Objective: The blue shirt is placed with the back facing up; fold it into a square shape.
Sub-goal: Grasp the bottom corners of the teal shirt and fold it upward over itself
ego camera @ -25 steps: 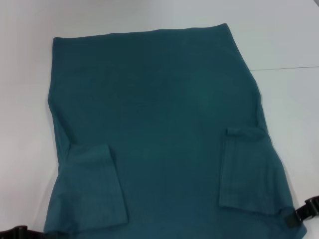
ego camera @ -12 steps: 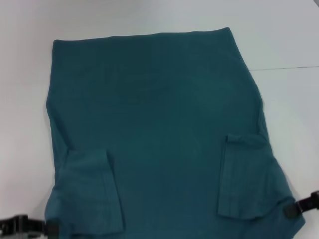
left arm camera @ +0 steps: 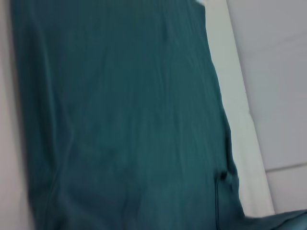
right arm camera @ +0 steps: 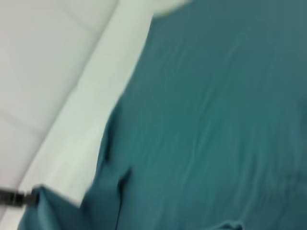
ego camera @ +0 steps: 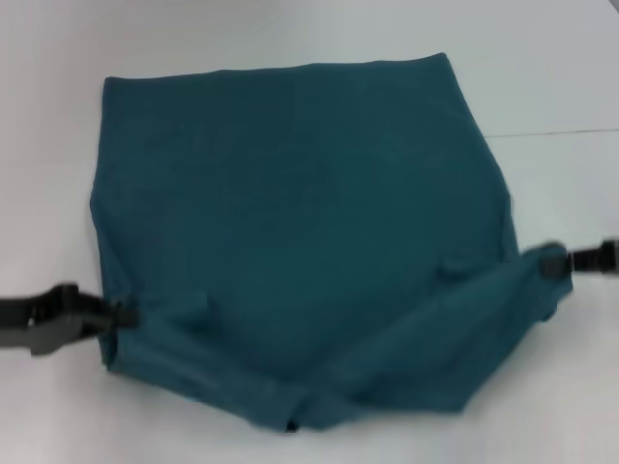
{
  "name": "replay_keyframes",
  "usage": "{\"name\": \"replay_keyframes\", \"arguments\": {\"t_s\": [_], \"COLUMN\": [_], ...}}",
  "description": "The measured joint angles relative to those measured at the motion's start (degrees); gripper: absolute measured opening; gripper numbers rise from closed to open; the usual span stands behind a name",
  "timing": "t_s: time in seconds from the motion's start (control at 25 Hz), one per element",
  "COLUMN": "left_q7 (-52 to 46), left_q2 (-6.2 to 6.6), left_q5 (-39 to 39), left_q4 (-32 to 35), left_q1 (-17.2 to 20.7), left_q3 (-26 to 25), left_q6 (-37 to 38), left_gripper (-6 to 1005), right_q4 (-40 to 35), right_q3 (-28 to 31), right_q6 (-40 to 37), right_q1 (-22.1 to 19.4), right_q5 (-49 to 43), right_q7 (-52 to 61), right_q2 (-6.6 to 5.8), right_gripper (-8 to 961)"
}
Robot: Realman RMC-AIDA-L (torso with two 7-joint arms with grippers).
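Observation:
The blue shirt [ego camera: 290, 184] lies spread on the white table, its far edge flat and straight. Its near part is raised off the table and sags in the middle between the two arms. My left gripper [ego camera: 121, 314] is shut on the shirt's near left corner. My right gripper [ego camera: 553, 263] grips the near right corner, which stands a little higher. The left wrist view is filled with the shirt [left arm camera: 124, 120], and so is the right wrist view [right arm camera: 211, 120]. A dark gripper tip [right arm camera: 19, 196] shows at the fabric's near left corner there.
The white table [ego camera: 290, 34] surrounds the shirt on all sides. A thin seam line [ego camera: 566, 130] runs across it at the right. Nothing else stands on the table.
Both grippers have moved up and toward the far side with the shirt's near corners. The near hem has come off the table, and the folded-in sleeves are now bunched in the lifted fabric.

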Motion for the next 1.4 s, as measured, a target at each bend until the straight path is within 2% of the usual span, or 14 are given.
{"name": "replay_keyframes", "arguments": {"t_s": [0.16,0.4,0.48,0.64,0.8,0.96,1.16,1.4], "left_q7": [-3.79,-5.62,-6.4,-7.12,-5.47,-4.85,-5.76,-6.19], "left_q2": [1.41,3.17,3.05,1.71,0.87,0.57,0.3,1.35], "left_q5": [-0.04,0.49,0.51,0.52,0.28,0.35,-1.68,-2.72], "left_q4": [-1.97,-6.19,-6.95,-8.05,-8.44,-8.57,-6.75,-5.56], "left_q1": [-3.77,-9.24,-10.07,-10.33,-10.1,-9.93,-9.52,-11.35], "left_q3": [0.26,1.67,3.91,8.78,10.61,10.89,10.19,10.78], "left_q6": [-5.46,-14.98,-20.13,-28.97,-32.41,-33.98,-33.68,-34.78], "left_gripper": [20,20,20,20,21,21,21,21], "right_q4": [0.08,1.45,3.57,8.22,10.74,11.24,9.61,7.68], "right_q3": [0.09,-1.03,-1.7,-2.9,-6.5,-8.52,-8.42,-8.71], "right_q6": [7.42,21.56,26.67,36.4,44.31,49.73,50.55,51.38], "right_q1": [0.04,1.3,2.46,4.42,5.49,5.84,6.39,8.99], "right_q5": [6.15,10.58,10.58,10.58,10.43,10.41,10.84,10.71], "right_q7": [1.35,-0.14,-1.46,-4.07,-5.34,-4.92,-3.55,-1.74], "right_q2": [0.48,2.68,3.5,5.27,6.26,7.12,7.34,6.18], "right_gripper": [51,54,54,56,57,58,60,62]}}
